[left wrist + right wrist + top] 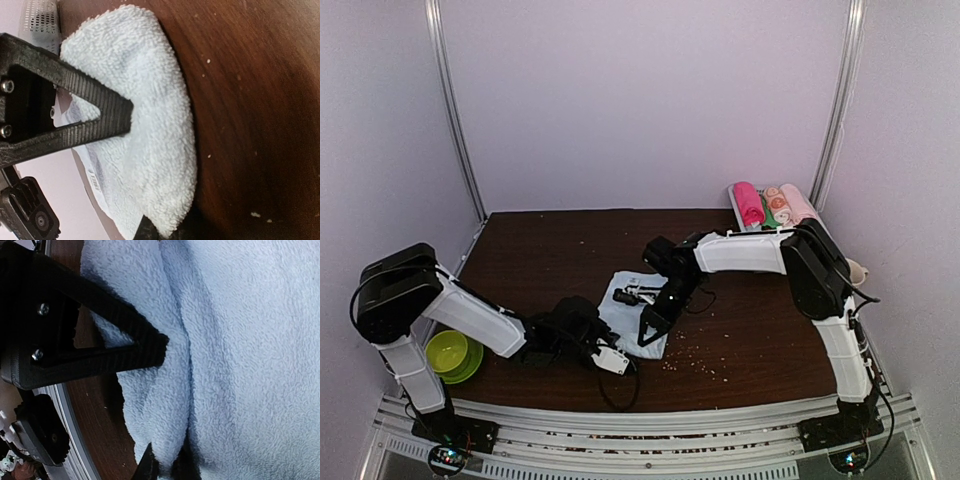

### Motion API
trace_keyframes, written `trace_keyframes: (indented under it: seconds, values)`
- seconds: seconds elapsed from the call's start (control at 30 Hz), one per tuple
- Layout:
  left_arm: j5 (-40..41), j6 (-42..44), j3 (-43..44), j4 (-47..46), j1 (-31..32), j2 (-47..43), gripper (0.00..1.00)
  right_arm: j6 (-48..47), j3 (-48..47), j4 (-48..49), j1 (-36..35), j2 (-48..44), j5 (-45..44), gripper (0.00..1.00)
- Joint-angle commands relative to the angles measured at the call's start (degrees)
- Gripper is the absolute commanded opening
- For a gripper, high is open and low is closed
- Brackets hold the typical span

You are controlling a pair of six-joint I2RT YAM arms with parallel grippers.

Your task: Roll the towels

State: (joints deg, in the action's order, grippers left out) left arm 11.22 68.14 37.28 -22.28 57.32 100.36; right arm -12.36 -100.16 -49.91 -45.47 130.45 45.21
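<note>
The pale light blue towel [625, 300] lies on the dark brown table [540, 260], just left of centre. Its near edge is turned up into a thick fold, seen in the left wrist view [155, 100] and the right wrist view [160, 405]. My left gripper [623, 362] [137, 175] is at the towel's near left corner, its jaws closed on the fold. The towel's white tag [93, 176] shows beside it. My right gripper [648, 335] [156, 405] is on the near edge, jaws nearly shut on the fold and starting to open. The magenta-pink towel [748, 203] lies rolled at the back right.
A tray [736, 208] at the back right corner holds the pink roll and several smaller rolls [785, 205]. A green bowl [453, 355] sits at the near left beside the left arm. Pale crumbs [695, 360] are scattered on the table to the right of the towel.
</note>
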Motion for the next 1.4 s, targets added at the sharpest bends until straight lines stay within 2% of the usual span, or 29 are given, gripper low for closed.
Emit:
trace_keyframes:
  seconds: [0.0,0.23,0.33,0.4,0.6,0.83,0.97,1.17,1.37]
  values:
    - [-1.92,-2.60,1.34,16.44,-1.32,0.20,0.00,-1.34,0.59,-2.73,0.93,-2.63,-1.65,0.15]
    - [-10.51,-5.92,8.60,32.18,-2.81,-1.57,0.00,1.15,9.43,4.91,2.37,-18.38,-8.81,0.51]
    - [-14.55,-7.19,12.45,38.35,-4.14,-1.23,0.00,2.79,13.97,8.16,2.88,-25.92,-14.14,0.64]
    - [-17.14,-7.71,15.40,42.82,-5.13,-0.57,0.00,3.60,17.34,10.43,2.90,-31.28,-19.81,0.68]
    - [-25.71,-9.34,26.87,57.85,-8.65,4.64,0.00,1.28,32.90,22.53,1.15,-47.32,-31.38,0.73]
    - [-37.41,-9.41,42.59,76.04,-12.02,12.73,0.00,-9.13,47.48,33.48,-10.86,-57.86,-46.12,0.76]
    - [-43.23,-8.33,51.33,85.26,-13.95,18.70,0.00,-14.91,51.80,36.85,-17.34,-58.43,-51.00,0.76]
    - [-49.69,-6.30,63.57,96.92,-17.16,27.26,0.00,-21.86,56.28,41.80,-25.01,-55.98,-53.56,0.75]
    - [-52.74,-5.24,70.21,103.23,-18.47,32.60,0.00,-23.83,49.69,42.33,-28.49,-45.87,-60.40,0.72]
